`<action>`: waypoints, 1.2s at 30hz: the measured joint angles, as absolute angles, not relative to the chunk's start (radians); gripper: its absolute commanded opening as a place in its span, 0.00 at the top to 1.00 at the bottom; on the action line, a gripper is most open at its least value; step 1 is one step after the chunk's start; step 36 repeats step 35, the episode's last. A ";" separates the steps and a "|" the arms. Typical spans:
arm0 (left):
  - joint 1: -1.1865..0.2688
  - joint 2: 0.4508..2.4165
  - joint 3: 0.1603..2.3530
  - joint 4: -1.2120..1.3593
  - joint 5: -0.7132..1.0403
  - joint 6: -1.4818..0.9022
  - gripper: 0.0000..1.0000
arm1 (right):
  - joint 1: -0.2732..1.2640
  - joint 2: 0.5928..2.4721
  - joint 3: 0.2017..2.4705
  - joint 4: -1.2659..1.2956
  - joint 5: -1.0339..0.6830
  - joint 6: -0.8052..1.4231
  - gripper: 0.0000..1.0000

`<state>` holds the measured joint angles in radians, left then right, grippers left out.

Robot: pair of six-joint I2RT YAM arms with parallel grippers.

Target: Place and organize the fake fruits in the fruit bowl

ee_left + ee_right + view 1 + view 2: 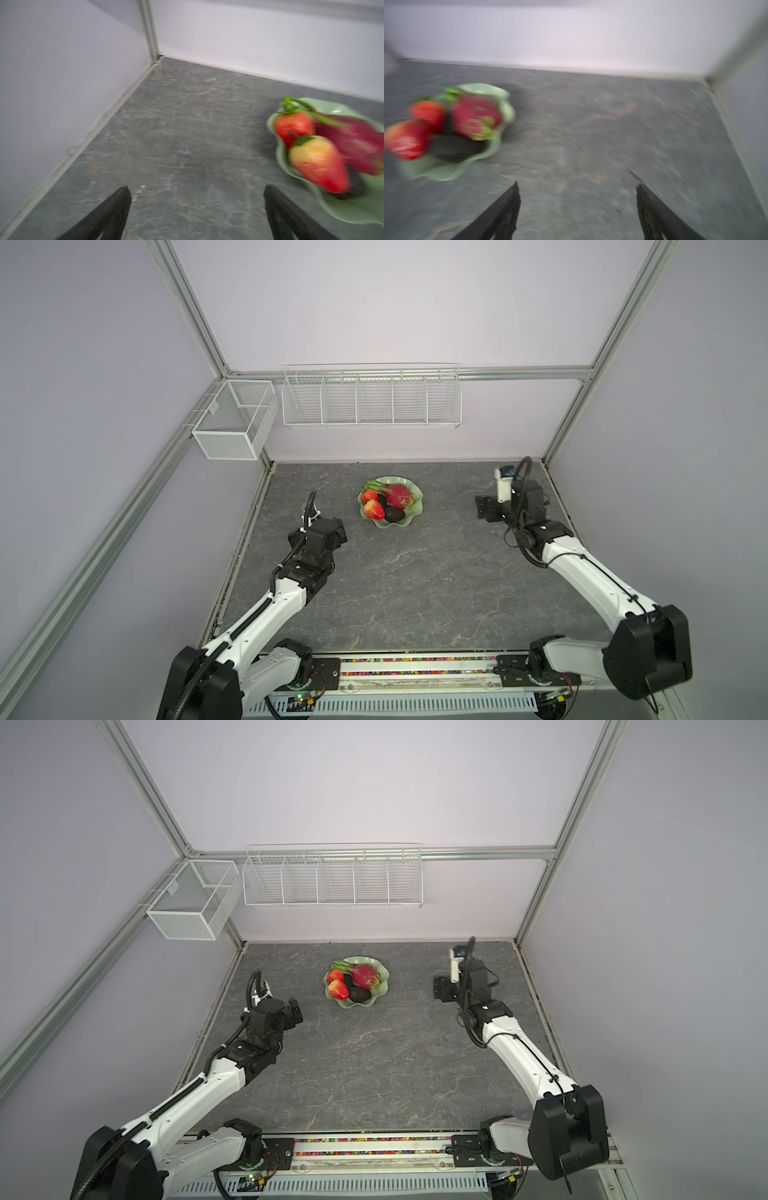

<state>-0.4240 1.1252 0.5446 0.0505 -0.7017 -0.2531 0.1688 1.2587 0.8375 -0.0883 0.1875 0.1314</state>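
Note:
The pale green fruit bowl (417,490) (383,973) sits at the back middle of the table. In it lie the magenta dragon fruit (397,494) (365,975), two red strawberries (369,496) (374,510) and a black avocado-like oval (394,514); a second dark oval (382,499) shows only partly between them. My left gripper (338,533) (196,190) is open and empty, left of the bowl and nearer the front. My right gripper (482,508) (577,186) is open and empty, well to the bowl's right. The wrist views are blurred, with the bowl (353,209) (506,108) off to one side in each.
A white wire basket (235,418) hangs on the left frame and a long divided wire rack (372,400) on the back wall, both above the table. Walls close the table's left, back and right edges. Grey marbled tabletop (415,580) spreads between the arms.

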 measured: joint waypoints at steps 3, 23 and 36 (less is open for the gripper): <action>-0.373 1.277 0.469 0.223 -0.796 -0.174 0.01 | 0.053 1.253 0.653 -0.054 0.270 0.134 0.11; -0.048 1.532 0.380 0.831 -0.345 -0.066 0.01 | 0.003 1.541 0.377 0.824 0.125 -0.006 0.12; -0.048 1.541 0.379 0.894 -0.306 -0.066 0.01 | 0.002 1.541 0.378 0.832 0.103 -0.009 0.12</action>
